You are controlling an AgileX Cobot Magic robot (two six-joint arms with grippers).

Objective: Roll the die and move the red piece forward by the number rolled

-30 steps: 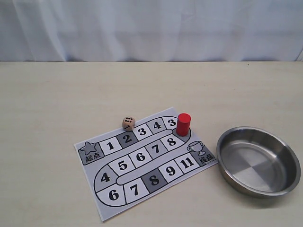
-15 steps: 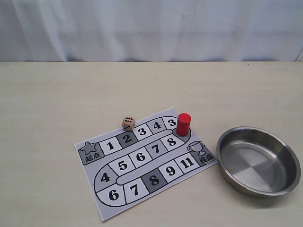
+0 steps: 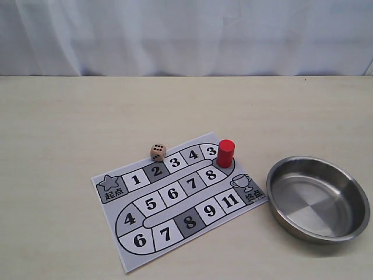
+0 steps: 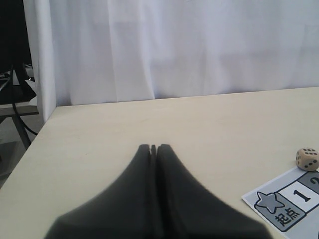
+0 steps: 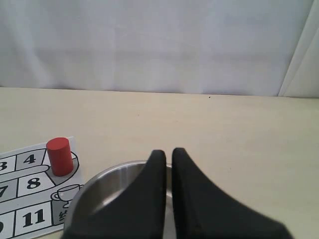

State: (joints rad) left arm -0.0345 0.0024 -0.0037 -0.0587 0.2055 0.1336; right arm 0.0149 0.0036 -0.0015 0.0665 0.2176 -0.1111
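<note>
Exterior view: the die [image 3: 158, 151] lies left of centre at the upper edge of the board [image 3: 111, 210], beside squares 2 and 3; the red piece [image 3: 226, 153] stands upright at the board's upper right bend, above square 8.
Wrist views: left tool [image 4: 153, 147] and right tool [image 5: 165, 151] both have their fingers together and hold nothing.
Likely hazards: the small cube may squirt from an off-centre pinch; a loose throw may miss the bowl [image 3: 317, 238] at lower right, or strike and topple the tall piece; a low approach may drag the thin board.
Open room: the surface [image 3: 70, 116] is bare across the upper half and left; the board's lower corner nears the bottom frame edge.
</note>
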